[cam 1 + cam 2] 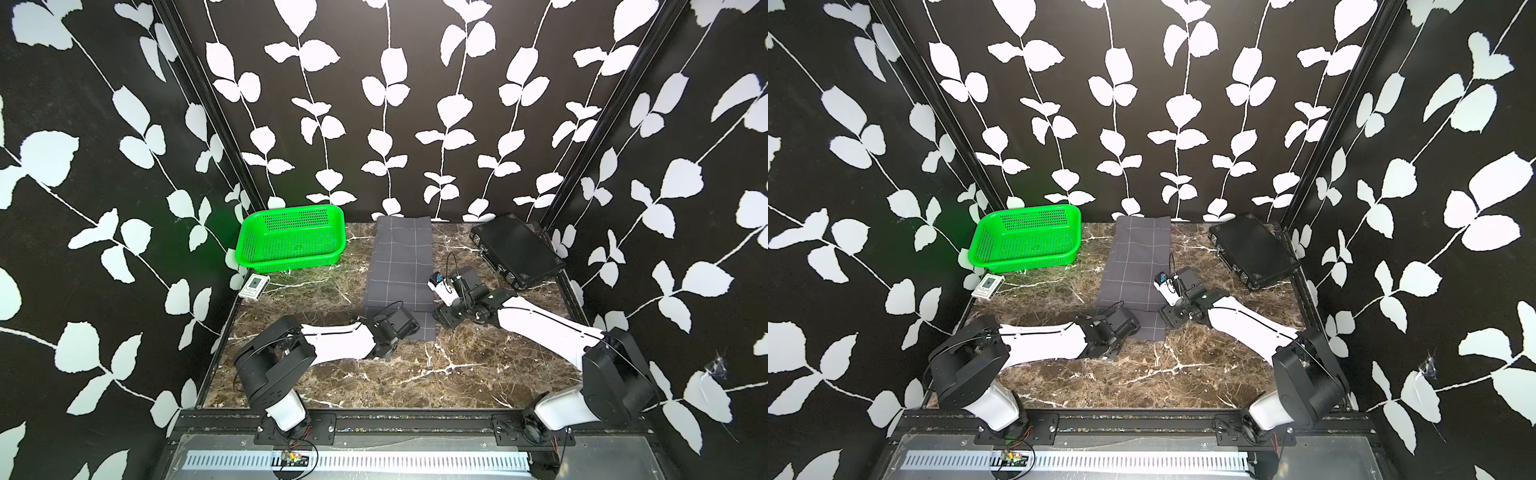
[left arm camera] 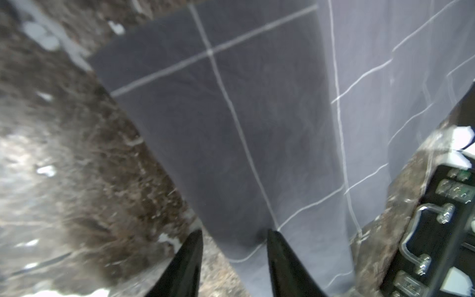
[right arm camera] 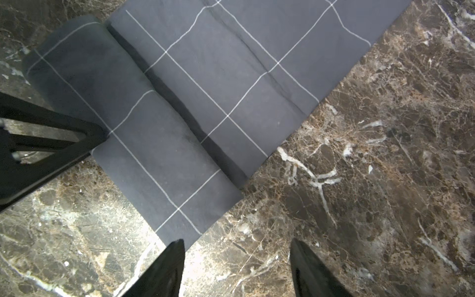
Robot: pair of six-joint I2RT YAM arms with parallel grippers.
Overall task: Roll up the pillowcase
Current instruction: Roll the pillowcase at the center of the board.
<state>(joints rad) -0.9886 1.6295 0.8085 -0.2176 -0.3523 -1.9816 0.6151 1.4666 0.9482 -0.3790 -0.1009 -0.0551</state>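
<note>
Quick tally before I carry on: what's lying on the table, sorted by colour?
Green: 1, basket
Grey: 1, pillowcase
Black: 1, rigid case
White: 1, small box
Total: 4

Left gripper [image 2: 232, 232], right gripper [image 3: 237, 241] parted (low).
</note>
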